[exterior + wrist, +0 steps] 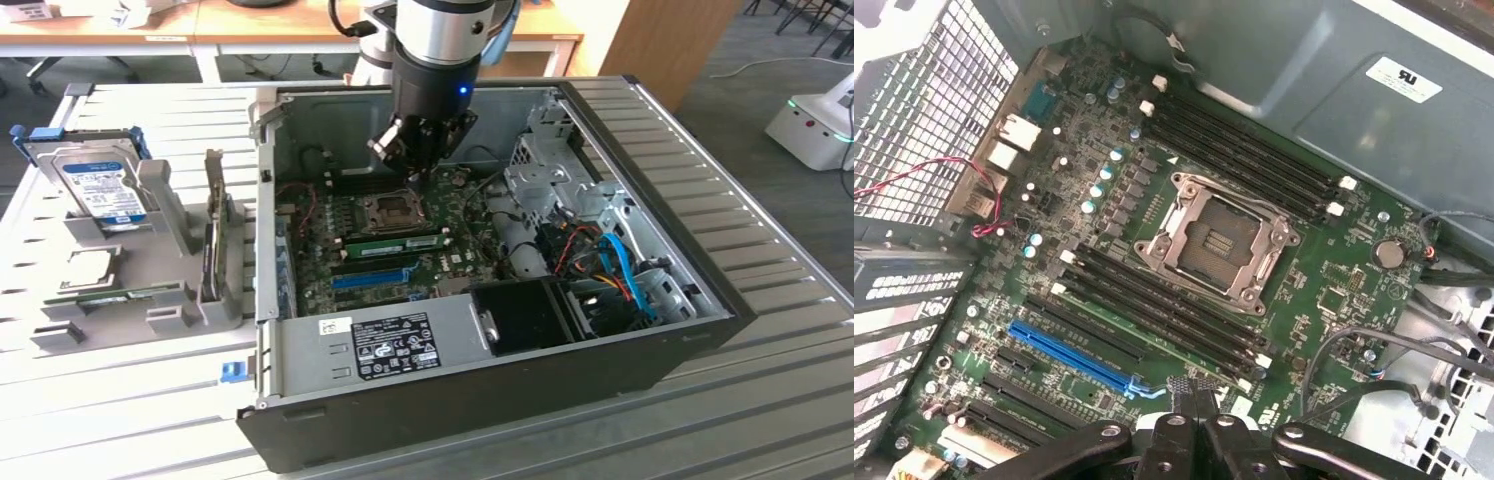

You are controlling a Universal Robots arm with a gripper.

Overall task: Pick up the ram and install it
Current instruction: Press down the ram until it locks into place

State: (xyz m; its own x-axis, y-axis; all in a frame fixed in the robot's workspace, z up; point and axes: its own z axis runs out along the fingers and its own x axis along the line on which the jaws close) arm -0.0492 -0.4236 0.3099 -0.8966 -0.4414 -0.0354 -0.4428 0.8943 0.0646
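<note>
My gripper (pixel 418 178) hangs inside the open computer case (pixel 694 330), over the motherboard (pixel 441 225) just behind the CPU socket (pixel 392 209). Its fingers are shut and hold nothing. A green ram (pixel 394 243) stands on edge in a slot just in front of the socket, a short way below and in front of my fingertips. Another green stick (pixel 110 294) lies in the grey holder (pixel 174 300) on the exterior view's left. In the wrist view my gripper (pixel 1194 420) hovers above the black memory slots (pixel 1154 305) beside the socket (pixel 1216 240).
A silver hard drive (pixel 104 190) with a blue label stands upright in the holder. A blue slot strip (pixel 371 278) lies across the board in front of the ram. Cables (pixel 614 270) and drive bays crowd the case on the exterior view's right. The case walls close in all round.
</note>
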